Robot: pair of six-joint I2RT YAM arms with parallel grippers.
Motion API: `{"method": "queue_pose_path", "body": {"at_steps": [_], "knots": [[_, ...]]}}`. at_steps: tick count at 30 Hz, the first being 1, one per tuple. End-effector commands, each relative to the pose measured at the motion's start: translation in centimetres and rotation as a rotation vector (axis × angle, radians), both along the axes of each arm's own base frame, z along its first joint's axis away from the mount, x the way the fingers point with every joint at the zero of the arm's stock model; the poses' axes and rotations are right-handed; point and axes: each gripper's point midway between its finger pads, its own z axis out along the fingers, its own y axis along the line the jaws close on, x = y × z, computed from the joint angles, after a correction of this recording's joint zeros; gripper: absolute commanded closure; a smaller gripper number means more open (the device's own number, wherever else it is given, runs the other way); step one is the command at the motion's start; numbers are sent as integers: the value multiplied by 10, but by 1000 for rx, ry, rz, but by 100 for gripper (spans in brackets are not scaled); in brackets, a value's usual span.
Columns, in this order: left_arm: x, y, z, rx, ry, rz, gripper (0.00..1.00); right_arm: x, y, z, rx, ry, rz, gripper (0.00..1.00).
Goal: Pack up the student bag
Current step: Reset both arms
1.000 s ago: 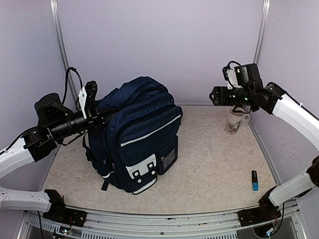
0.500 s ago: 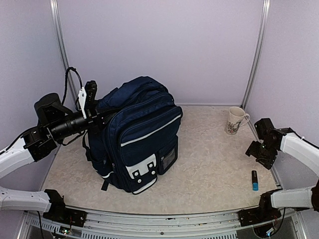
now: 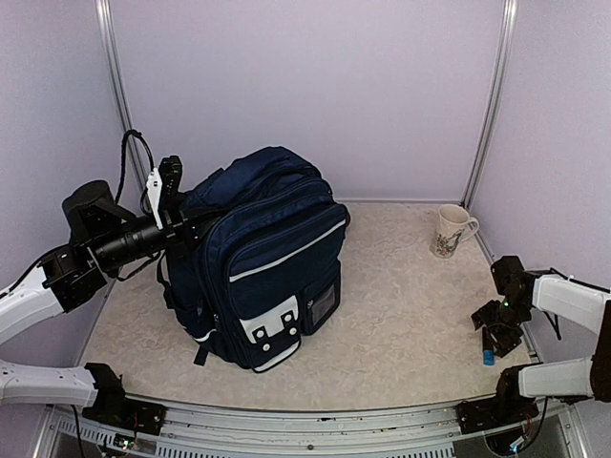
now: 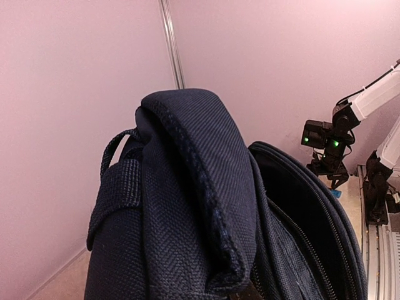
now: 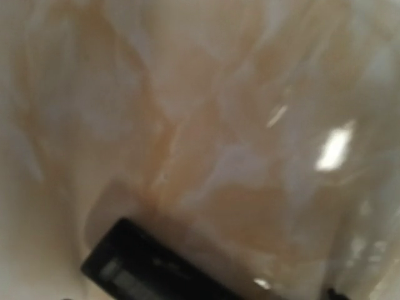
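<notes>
While the student bag stands upright on the left-centre of the table, its top compartment gapes. Left gripper is pressed into fabric at the bag's upper left; fingers hidden, grip cannot be told. Right gripper sits low by the near right edge, spread wide and empty, over a black stick with a blue tip. Mug near the far right corner.

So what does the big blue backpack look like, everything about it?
The student bag is navy woven fabric with thin white trim lines, white patches on its front pocket and dark straps. It stands upright on the table, left of the middle. Its top compartment gapes open. The left hand meets its upper edge and seems to pinch the fabric there.
</notes>
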Motion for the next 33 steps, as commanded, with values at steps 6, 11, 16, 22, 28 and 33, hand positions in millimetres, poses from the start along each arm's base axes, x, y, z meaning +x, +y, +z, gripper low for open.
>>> {"method": "queue_pose_path", "body": {"at_steps": [6, 11, 16, 22, 28, 33], "knots": [[-6, 8, 20, -26, -90, 9, 77, 22, 31, -12, 141, -82, 122, 49], [-5, 8, 21, -26, -90, 9, 77, 34, 54, -11, 120, -76, 239, 56], [-7, 8, 21, -24, -95, 4, 77, 31, 72, -22, 73, 38, 336, 54], [-8, 8, 21, -25, -96, 2, 76, 33, 88, -28, 42, 73, 424, 59], [-8, 8, 21, -25, -98, 4, 76, 34, 79, -26, -7, 53, 413, 96], [-7, 9, 22, -28, -100, 6, 75, 63, 82, 8, -64, -67, 491, 100]]}}
